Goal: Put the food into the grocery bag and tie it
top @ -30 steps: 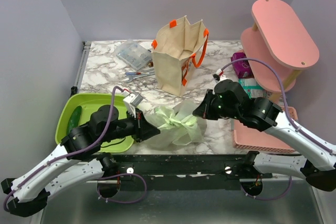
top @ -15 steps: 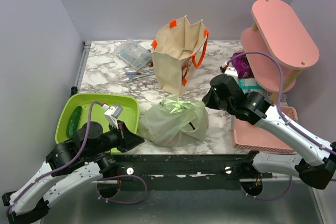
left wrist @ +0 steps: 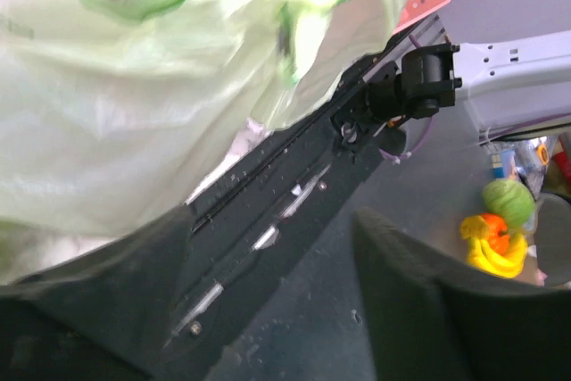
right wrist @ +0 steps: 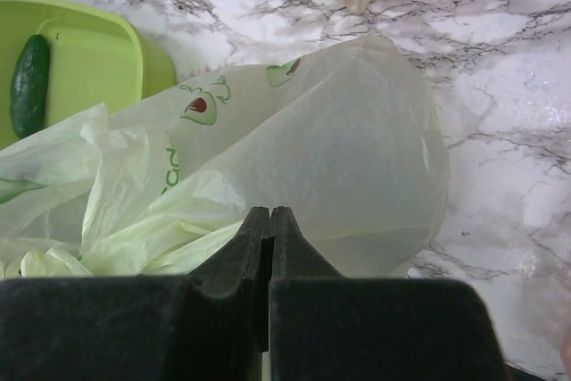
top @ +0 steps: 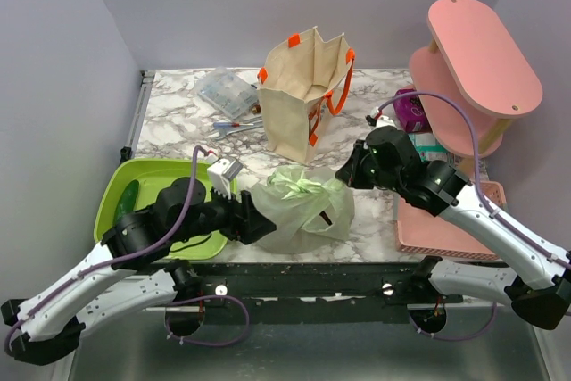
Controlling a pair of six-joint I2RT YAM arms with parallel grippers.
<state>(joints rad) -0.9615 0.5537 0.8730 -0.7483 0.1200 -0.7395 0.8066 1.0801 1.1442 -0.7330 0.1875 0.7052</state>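
Cucumber (top: 127, 198) lies in green tray (top: 153, 166); tote (top: 299, 104) upright.

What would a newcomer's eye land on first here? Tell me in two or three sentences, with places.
The crinkly light green plastic bag printed with avocados lies at the table's near edge, centre, between the two grippers: the left gripper open beside it, the right gripper shut at its far right. Behind it stands a stiff beige tote with orange handles, and a pink two-tier shelf fills the right side.
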